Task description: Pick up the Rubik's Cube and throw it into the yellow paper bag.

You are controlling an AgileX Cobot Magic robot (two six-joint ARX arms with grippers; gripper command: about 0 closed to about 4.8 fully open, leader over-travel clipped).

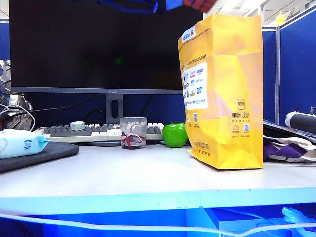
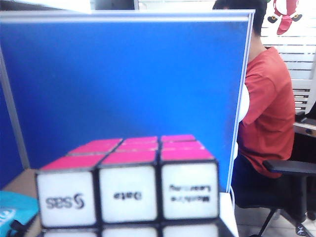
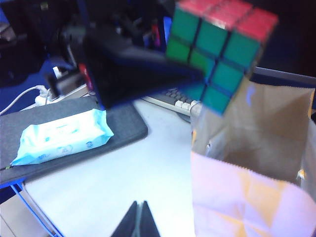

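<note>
In the exterior view the Rubik's Cube sits high above the yellow paper bag; the left wrist view shows the left tool pinching it; the right wrist view shows the right tool pressed together nearby, so release should wait until the cube hangs squarely over the bag's mouth

Evenly lit from overhead office light, with a strong blue cast along the desk edge in the exterior view. Soft, short shadows beside the yellow paper bag. Washed out to pale pink at the bag's near rim in the right wrist view. Motion blur on the Rubik's Cube and the dark arm beside it. Overexposed window behind the blue partition.
</note>
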